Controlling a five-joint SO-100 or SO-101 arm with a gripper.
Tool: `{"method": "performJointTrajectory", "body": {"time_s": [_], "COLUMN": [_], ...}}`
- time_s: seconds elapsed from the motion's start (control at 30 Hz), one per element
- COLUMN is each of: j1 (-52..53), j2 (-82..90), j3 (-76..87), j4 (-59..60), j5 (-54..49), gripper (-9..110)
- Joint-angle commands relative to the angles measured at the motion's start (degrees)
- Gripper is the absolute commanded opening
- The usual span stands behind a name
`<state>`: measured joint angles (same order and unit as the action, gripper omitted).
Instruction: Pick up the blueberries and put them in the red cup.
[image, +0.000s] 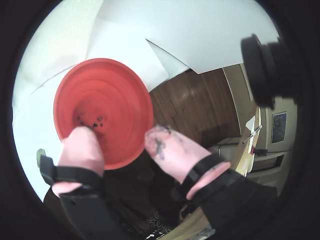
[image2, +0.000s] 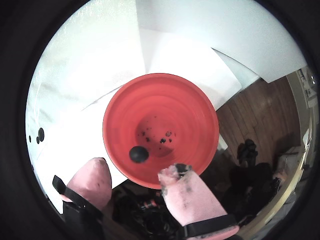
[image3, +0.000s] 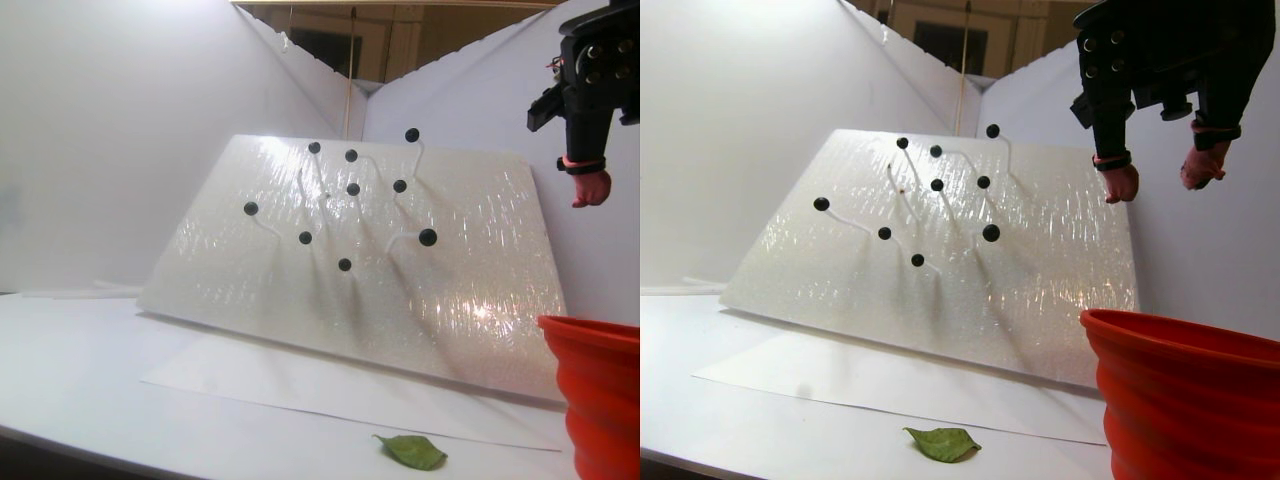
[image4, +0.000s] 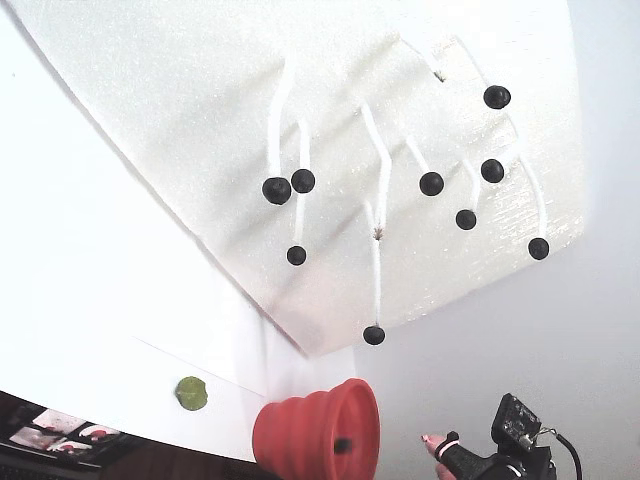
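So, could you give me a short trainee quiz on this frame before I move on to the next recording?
1. True or false: the gripper is shut.
2. In the fixed view, how many blueberries sit on stems on the white board? A) five B) nine C) fourteen
3. Fill in: in the stereo pair view, a green ____ lies on the table in front of the board.

Key:
1. False. The jaws stand apart above the red cup.
2. B
3. leaf: the green leaf.
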<state>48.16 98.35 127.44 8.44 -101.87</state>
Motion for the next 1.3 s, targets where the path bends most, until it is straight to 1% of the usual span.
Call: {"method": "performJointTrajectory", "body": {"time_s": [0.0, 0.3, 0.53, 1.27], "j1": [1.05, -2.46, -6.24, -14.77], "j2": [1.76, 6.15, 11.07, 21.27], "j3": [-5.98, -3.52, -2.90, 1.41], "j4": [-1.49, -1.32, 2.72, 9.49], "j5": [0.00, 0.53, 1.67, 2.29], "gripper": [22, 19, 19, 18]}}
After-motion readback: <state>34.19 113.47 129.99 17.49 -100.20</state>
